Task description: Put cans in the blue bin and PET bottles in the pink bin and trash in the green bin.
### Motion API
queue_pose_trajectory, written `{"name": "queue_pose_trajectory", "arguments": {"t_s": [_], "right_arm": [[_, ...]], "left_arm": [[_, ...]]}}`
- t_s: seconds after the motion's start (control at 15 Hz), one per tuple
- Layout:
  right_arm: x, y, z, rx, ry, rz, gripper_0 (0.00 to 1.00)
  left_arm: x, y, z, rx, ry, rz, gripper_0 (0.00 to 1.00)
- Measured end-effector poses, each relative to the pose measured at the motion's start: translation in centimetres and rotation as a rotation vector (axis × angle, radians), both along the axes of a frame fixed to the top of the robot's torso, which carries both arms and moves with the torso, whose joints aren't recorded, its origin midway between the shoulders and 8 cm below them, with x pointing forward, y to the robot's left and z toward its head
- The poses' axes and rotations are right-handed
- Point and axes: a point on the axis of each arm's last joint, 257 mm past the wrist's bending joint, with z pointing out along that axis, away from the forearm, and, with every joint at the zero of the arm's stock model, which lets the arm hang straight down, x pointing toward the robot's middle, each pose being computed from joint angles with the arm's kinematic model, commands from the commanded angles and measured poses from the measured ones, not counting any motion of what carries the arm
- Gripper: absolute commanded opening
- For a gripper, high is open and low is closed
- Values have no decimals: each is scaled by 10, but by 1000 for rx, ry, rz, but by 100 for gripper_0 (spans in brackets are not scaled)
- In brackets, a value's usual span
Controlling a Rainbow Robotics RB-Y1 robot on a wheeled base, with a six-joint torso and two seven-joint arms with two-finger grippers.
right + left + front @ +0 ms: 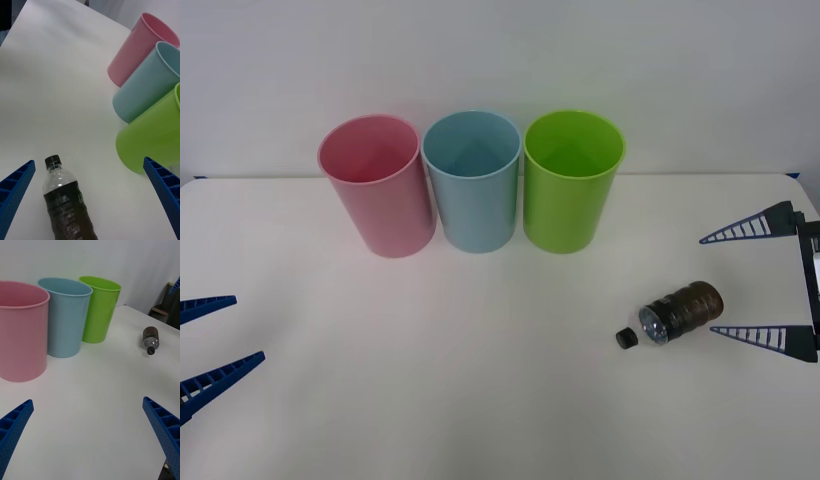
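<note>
step: pet bottle [683, 310] pickup, lower right of frame.
right end effector [760, 282] spread beside it; must straddle, pinch, carry to pink bin [377, 185]. left end effector [214, 338] spread, idle.

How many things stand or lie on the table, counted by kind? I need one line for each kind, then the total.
Bins: 3, pink bin, blue bin, green bin
PET bottles: 1, PET bottle lying on its side
Total: 4
</note>
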Motion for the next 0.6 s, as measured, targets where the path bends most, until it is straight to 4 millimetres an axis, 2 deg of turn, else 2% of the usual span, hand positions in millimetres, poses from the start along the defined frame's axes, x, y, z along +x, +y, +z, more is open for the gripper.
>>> {"name": "queue_pose_trajectory", "arguments": {"t_s": [0.27, 0.6], "right_arm": [[17, -27, -10, -195, -102, 24, 100], [23, -56, -15, -371, -93, 31, 100]], "left_arm": [[0, 0, 0, 0, 0, 0, 100], [0, 0, 0, 0, 0, 0, 100]]}}
